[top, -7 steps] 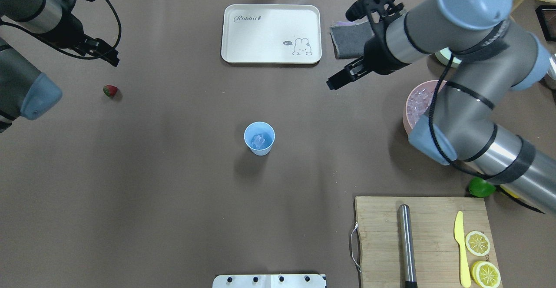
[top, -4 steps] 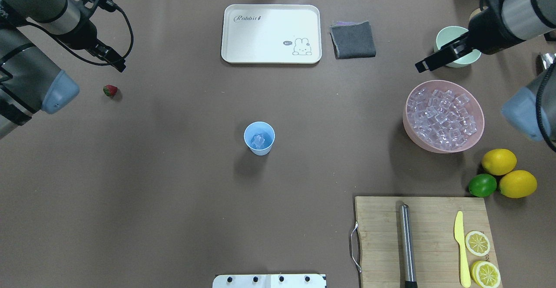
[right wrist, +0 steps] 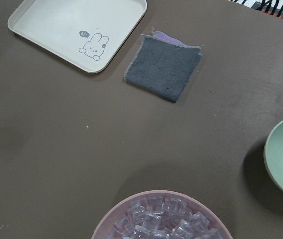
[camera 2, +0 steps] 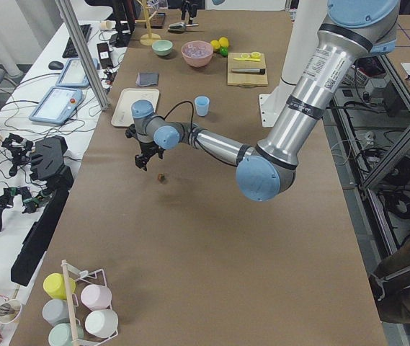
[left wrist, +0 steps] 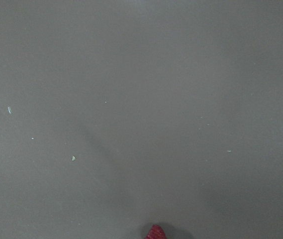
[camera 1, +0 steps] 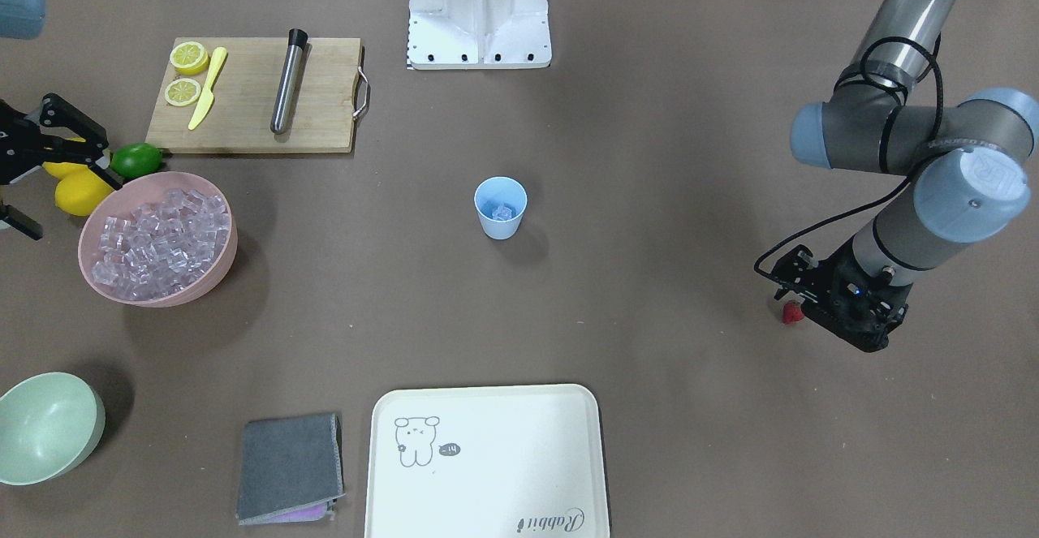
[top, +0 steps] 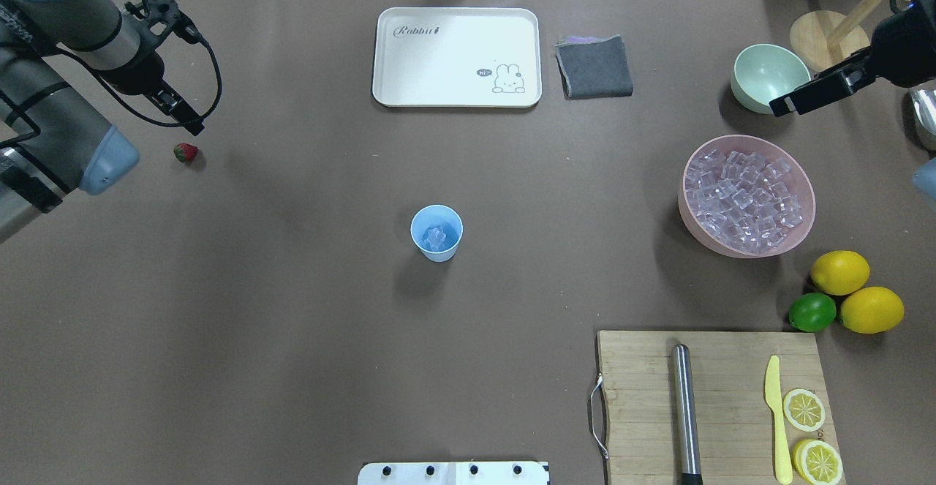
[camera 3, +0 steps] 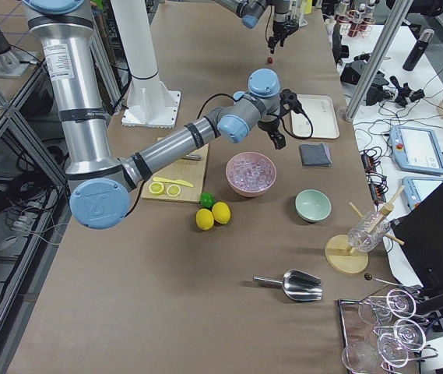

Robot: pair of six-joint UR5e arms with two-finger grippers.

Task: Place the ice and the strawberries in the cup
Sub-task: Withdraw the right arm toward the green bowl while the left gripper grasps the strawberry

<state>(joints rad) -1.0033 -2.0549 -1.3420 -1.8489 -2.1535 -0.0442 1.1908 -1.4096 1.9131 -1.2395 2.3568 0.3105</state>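
Cup (top: 436, 232) x1, strawb (top: 186, 152) x1, bowls (top: 731, 251) x2, tray (top: 453, 53) x1.

The light-blue cup (top: 436, 232) is standing upright mid-table, mouth up, with a little clear ice (top: 436, 237) sitting in its bottom. Many more glassy cubes are lying heaped in the pink bowl (top: 684, 211), well apart. The small red strawberry (top: 186, 152) is lying alone, far off on the cup's other side.
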